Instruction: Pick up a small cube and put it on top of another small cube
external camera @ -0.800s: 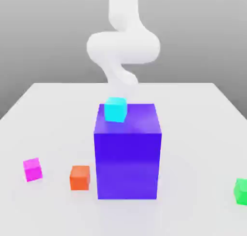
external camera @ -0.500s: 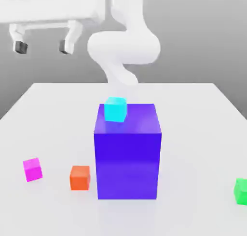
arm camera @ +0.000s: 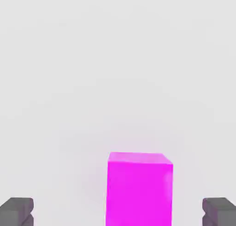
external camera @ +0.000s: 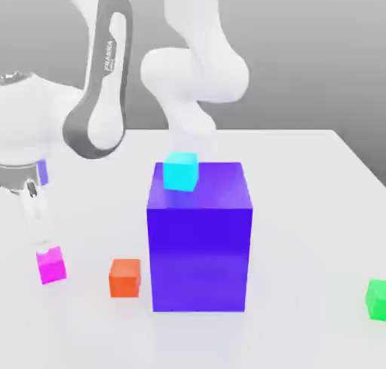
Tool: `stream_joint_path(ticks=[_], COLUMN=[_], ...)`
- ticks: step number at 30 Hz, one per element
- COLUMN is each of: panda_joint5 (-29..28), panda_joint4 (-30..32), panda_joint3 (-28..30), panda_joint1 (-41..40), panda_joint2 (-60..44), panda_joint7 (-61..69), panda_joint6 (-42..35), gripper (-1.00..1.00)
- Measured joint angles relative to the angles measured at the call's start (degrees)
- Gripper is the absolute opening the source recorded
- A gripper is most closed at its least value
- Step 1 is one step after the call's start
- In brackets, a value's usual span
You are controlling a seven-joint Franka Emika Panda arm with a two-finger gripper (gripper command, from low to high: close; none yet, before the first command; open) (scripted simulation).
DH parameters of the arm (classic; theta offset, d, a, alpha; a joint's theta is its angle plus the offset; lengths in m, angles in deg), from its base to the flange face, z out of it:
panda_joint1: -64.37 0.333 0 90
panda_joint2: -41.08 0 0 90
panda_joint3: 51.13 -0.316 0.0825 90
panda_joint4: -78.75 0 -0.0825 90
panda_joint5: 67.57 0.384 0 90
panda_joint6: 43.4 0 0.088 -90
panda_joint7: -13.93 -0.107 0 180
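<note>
Pale tabletop (external camera: pixel 301 247) is supporting the magenta cube (external camera: pixel 51 266), still ungrasped. Wide-open, the gripper (arm camera: pixel 118 212) is nearing it; lifting and stacking are remaining

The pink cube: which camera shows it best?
The hand view: the pink cube looms large there, between the open gripper's two fingers. The exterior view shows it small, on the table left of the orange cube, with the arm reaching down over it.

The arm reaches down, its open claw (arm camera: pixel 118 213) pointing toward the tabletop.
</note>
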Motion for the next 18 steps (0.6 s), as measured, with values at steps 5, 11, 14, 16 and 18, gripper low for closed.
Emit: stream_joint_path(ticks=[5,11,14,16,18], panda_joint5=[6.32,6.42,3.62,0.17,-3.53], panda_joint4=[-1.86,-1.97,-1.07,-0.2,0.65], panda_joint3=[-8.02,-8.57,-5.51,-3.08,-1.84], panda_joint1=[-6.69,-7.19,-4.78,-3.15,-2.75], panda_joint2=[-9.27,-9.77,-5.87,-1.93,2.2], panda_joint7=[4.75,4.82,2.64,0.04,-2.72], panda_joint6=[7.25,7.68,4.6,1.59,-1.57], gripper=[-1.0,-1.0,-1.0,-1.0,-1.0])
